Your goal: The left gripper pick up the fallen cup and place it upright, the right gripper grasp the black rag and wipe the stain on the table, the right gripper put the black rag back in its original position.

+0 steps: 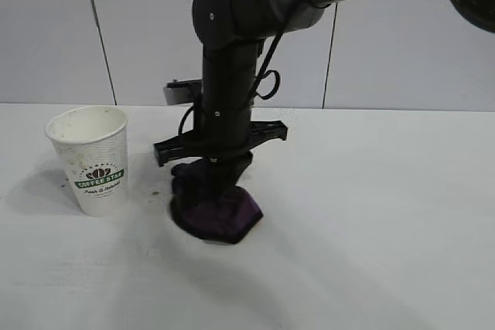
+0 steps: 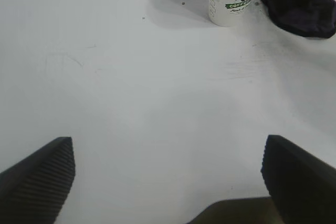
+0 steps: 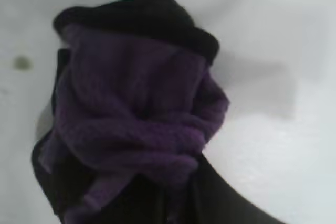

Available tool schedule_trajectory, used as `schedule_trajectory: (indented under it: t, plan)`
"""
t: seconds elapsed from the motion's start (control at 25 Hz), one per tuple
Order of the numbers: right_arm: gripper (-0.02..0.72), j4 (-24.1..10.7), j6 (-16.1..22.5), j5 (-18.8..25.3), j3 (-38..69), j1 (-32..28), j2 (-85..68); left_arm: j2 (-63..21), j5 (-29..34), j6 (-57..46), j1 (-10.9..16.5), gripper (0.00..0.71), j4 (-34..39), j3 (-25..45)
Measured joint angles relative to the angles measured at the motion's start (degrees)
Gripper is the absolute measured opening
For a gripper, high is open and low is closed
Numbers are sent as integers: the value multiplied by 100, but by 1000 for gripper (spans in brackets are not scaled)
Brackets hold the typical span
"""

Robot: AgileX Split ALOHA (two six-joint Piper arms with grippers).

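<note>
Black rag [image 1: 216, 210] sat bunched on the table [image 1: 371, 214], pressed down under the right gripper [image 1: 210, 183], which pointed straight down with its 2 fingers clenched into the purple cloth. Rag was just right of the cup [image 1: 91, 158], not touching it. Cup stood upright at the left, mouth up, brown specks on its wall. 1 small olive droplet of the stain [image 3: 22, 63] showed on the white surface beside the rag in the right wrist view. Left gripper [image 2: 168, 177] hovered over bare table well apart from cup and rag, fingers spread wide, grasping nothing.
</note>
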Motion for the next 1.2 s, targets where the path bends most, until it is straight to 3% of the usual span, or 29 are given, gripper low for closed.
schedule_trajectory:
  t: [0.24, 0.32, 0.52, 0.76, 0.84, 1.04, 1.12, 1.2]
  plan:
    - [28, 86, -68, 2, 0, -377, -19, 0, 0, 0, 0, 695, 58, 0]
    - [28, 245, -73, 2, 0, -416, -24, 0, 0, 0, 0, 695, 71, 0]
    - [28, 1171, -304, 7, 10, -372, -24, 0, 0, 0, 0, 695, 77, 0]
    - [46, 1300, -463, 9, 10, -302, -24, 0, 0, 0, 0, 695, 88, 0]
    - [130, 1308, -533, 9, 17, -307, -26, 0, 0, 0, 0, 695, 88, 0]
    - [526, 1331, -566, 14, 17, -307, -26, 0, 0, 0, 0, 695, 88, 0]
    - [599, 1331, -566, 14, 23, -307, -37, 0, 0, 0, 0, 695, 88, 0]
    - [616, 1331, -566, 14, 30, -307, -115, 0, 0, 0, 0, 695, 88, 0]
